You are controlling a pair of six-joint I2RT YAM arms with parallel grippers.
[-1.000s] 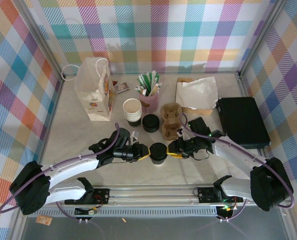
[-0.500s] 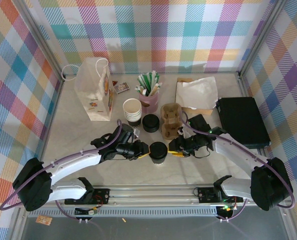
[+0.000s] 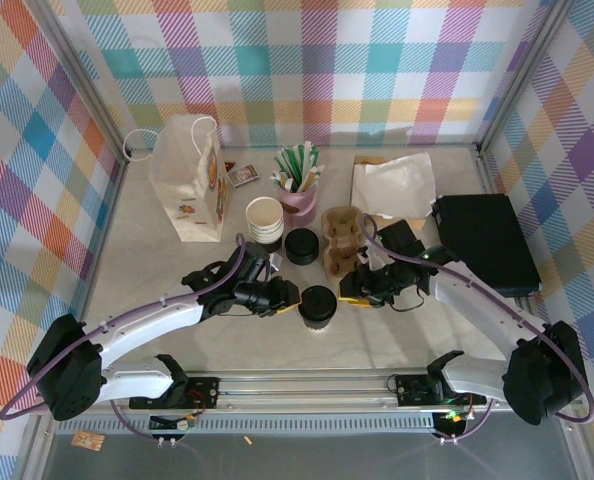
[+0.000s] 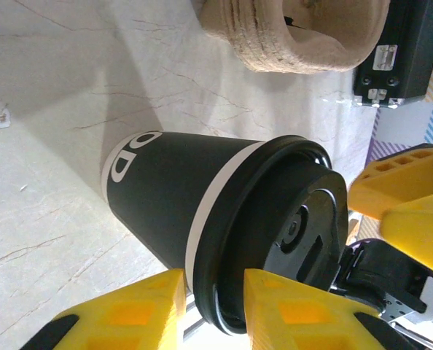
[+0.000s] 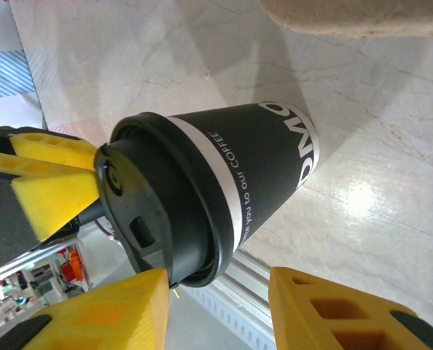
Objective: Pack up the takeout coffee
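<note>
The takeout coffee [image 3: 317,303] stands upright on the table near the front edge. It is a dark paper cup with a white band, white lettering and a black lid. My left gripper [image 3: 289,298] is at its left side. In the left wrist view its yellow fingers [image 4: 122,313] stand narrowly apart either side of the lid's rim [image 4: 224,292], with a thin gap showing. My right gripper [image 3: 349,293] is at the cup's right side. It is partly open, with one finger [image 5: 107,313] by the lid's edge and the other clear of the cup [image 5: 253,160].
A cardboard cup carrier [image 3: 342,240] stands just behind the cup. A stack of black lids [image 3: 301,245] and a stack of lidless cups [image 3: 264,222] sit beside it. Further back are a paper bag [image 3: 189,190], a pink holder of stirrers [image 3: 299,185], napkins [image 3: 392,185] and a black case [image 3: 487,245].
Both arms have shifted slightly away from the front edge. The right gripper has drawn a little back from the lid. The cup has stayed in place.
</note>
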